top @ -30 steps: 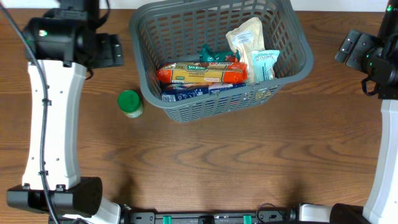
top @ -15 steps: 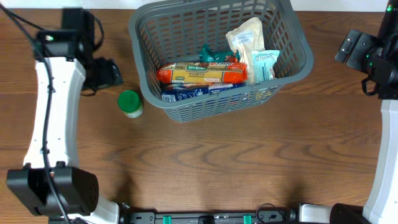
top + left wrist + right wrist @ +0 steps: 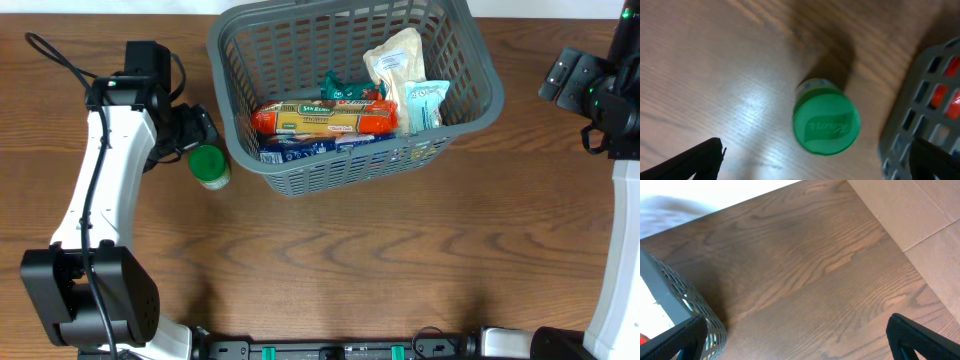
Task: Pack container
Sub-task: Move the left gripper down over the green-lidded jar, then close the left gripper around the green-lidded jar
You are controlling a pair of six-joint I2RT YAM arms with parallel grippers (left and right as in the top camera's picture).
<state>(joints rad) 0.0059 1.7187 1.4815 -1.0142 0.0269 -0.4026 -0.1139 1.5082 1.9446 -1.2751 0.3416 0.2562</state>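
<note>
Here, one container, the big dark grey slotted basket, stands on the wooden table between the two arms. It is just beside the left gripper and farther from the right gripper.

Inside it I count five packets, though more may lie hidden underneath:
- one long orange packet lying across the middle
- one blue packet against the near wall
- one green packet behind the orange one
- one cream pouch
- one pale blue packet, leaning beside the pouch at the end nearer the right gripper

One jar with a green lid stands upright on the table outside the basket, just beside the left gripper and near the basket's wall.

In the left wrist view the left gripper has its two fingers spread wide and holds nothing. The green lid sits just ahead of the gap between them, touching neither. The basket's lattice stands by the far-side finger, with orange showing through three slots.

In the right wrist view the right gripper also has its two fingers spread and holds nothing. Bare table lies ahead of it, and one corner of the basket shows beside one finger.
</note>
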